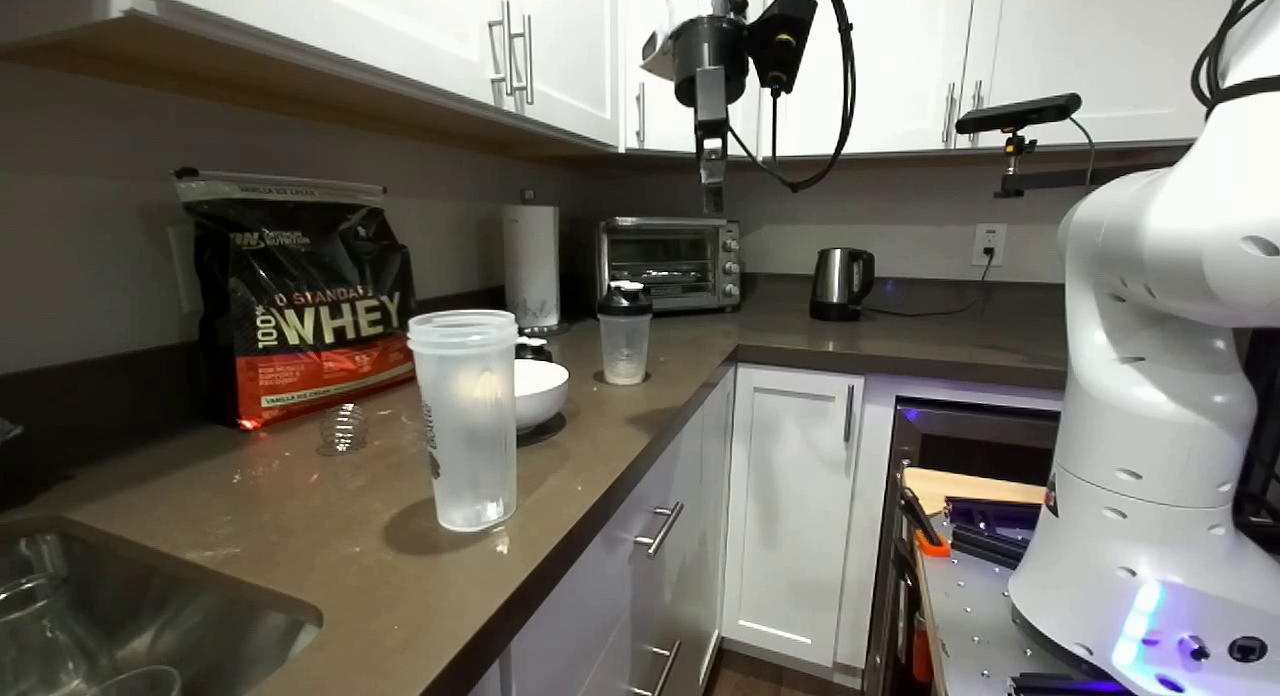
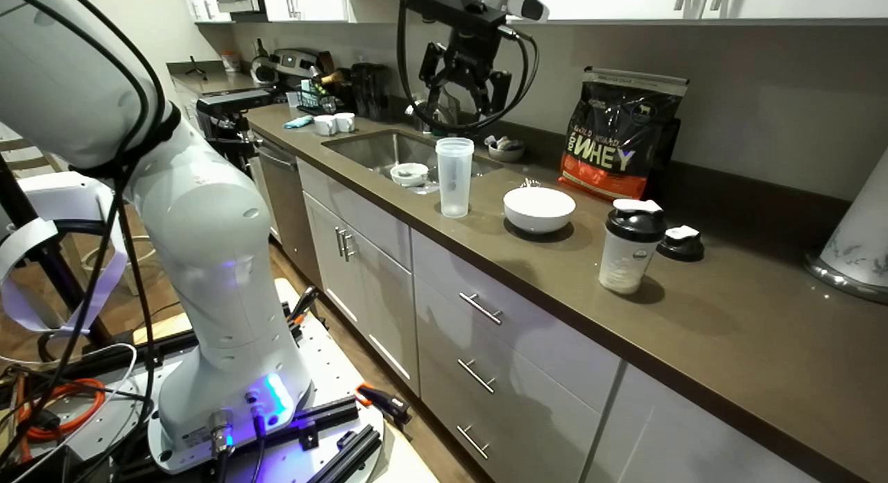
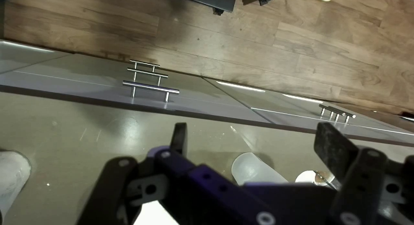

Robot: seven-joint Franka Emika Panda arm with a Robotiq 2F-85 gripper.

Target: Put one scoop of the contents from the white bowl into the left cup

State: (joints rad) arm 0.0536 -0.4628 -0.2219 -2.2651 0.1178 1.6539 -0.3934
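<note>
White bowl [image 2: 539, 217] stands on the worktop [image 2: 735, 323], right of the frosted plastic tumbler [image 2: 455, 181] in an exterior view, and the gripper [image 2: 463, 112] hangs higher with its jaws spread wide.

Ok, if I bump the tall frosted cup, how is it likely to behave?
The tall cup looks apt to tip: it is tall and tapers to a narrower base. Its translucent wall suggests plastic, so it is probably light and may give slightly if squeezed. A low push might slide it instead, as the counter looks smooth.
</note>
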